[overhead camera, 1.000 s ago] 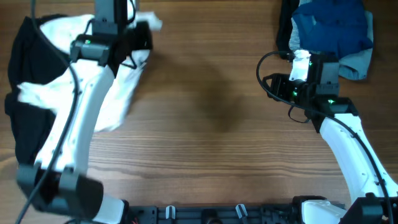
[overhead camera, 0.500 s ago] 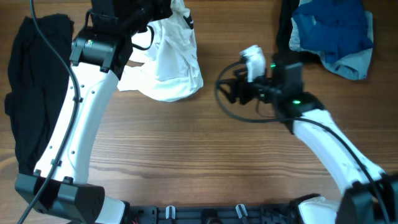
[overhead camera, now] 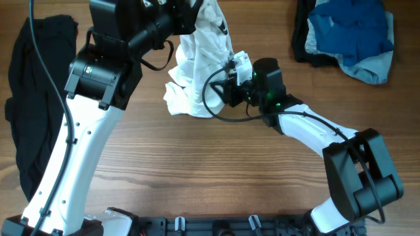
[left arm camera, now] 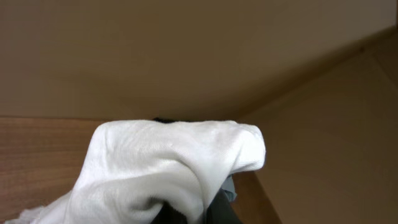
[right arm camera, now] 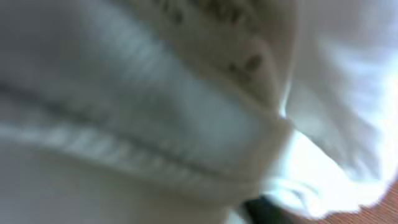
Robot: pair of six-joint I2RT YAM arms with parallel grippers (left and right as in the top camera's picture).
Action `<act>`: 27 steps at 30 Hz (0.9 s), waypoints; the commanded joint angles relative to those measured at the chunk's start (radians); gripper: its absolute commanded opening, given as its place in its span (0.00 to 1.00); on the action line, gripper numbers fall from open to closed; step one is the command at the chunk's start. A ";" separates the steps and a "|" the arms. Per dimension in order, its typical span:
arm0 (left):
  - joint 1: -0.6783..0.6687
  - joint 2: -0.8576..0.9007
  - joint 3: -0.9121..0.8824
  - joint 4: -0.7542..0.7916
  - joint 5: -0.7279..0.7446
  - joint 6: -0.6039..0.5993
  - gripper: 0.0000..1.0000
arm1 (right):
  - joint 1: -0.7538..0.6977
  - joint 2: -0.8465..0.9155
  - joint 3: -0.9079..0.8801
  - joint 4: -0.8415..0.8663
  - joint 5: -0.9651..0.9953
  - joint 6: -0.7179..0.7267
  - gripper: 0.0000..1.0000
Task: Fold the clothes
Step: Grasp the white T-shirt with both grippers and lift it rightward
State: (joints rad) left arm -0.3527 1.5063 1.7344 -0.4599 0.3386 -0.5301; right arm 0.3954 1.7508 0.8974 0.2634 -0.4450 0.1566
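Left gripper (overhead camera: 199,10) pinches the thin white shirt (overhead camera: 195,78) up in a rumpled drape; right gripper (overhead camera: 222,92) is buried in the folds, so I can't tell its grip.

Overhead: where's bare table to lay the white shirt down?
Widest bare wood: front centre of the table, between the left arm and right arm, below the white shirt. Smaller patch right, in front of the blue garment. Crowded: black garment along left edge.
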 commanded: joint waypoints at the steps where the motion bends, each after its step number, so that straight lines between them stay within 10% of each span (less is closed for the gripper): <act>1: 0.034 -0.029 0.007 -0.005 -0.076 -0.002 0.04 | -0.048 -0.056 0.010 -0.042 -0.098 0.058 0.04; 15: 0.226 -0.397 0.007 -0.093 0.026 0.079 0.04 | -0.433 -0.898 0.199 -0.713 -0.018 -0.108 0.04; 27: 0.226 -0.481 0.007 -0.361 -0.181 0.187 0.04 | -0.432 -0.816 0.292 -1.168 0.027 -0.128 0.04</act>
State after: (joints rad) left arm -0.1413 0.9470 1.7336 -0.8204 0.3107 -0.3973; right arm -0.0223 0.8356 1.2026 -0.8589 -0.5125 0.0277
